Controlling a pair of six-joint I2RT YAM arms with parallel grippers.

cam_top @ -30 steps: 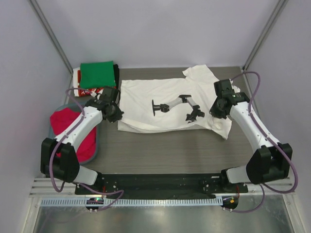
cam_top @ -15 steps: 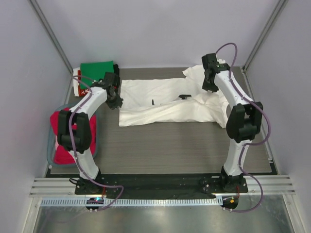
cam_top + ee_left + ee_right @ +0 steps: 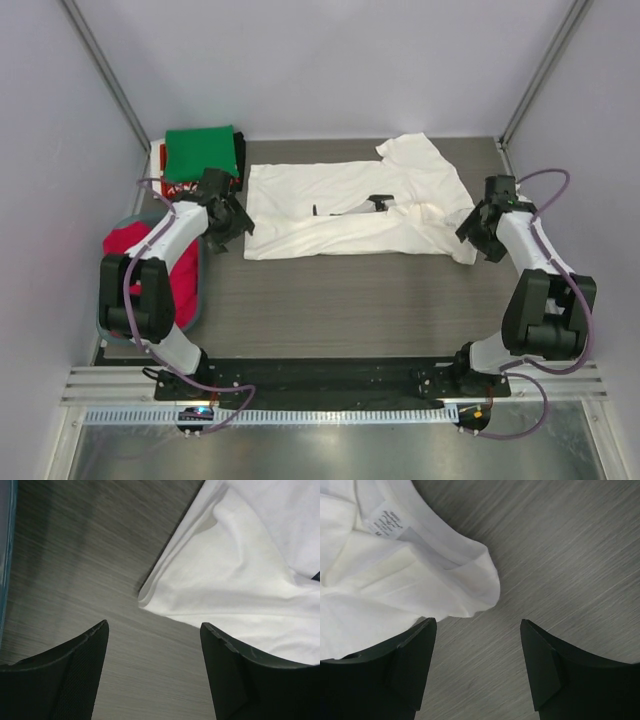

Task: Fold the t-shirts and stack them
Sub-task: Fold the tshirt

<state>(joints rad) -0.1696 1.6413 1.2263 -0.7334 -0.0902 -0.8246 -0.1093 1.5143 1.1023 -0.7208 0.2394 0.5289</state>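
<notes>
Your left end effector [image 3: 154,627] gapes at nine o'clock of the white t-shirt [image 3: 340,190]. Your right end effector [image 3: 478,622] gapes at three.

left tool [image 3: 154,625], right tool [image 3: 477,621] (both agape)

White t-shirt [image 3: 340,212] half-folded lengthwise, centre; green t-shirt [image 3: 202,152] folded, far left; red t-shirt [image 3: 125,245] crumpled, left.

Matt white cloth t-shirt [image 3: 300,190], wood-grain table [image 3: 350,300]
</notes>
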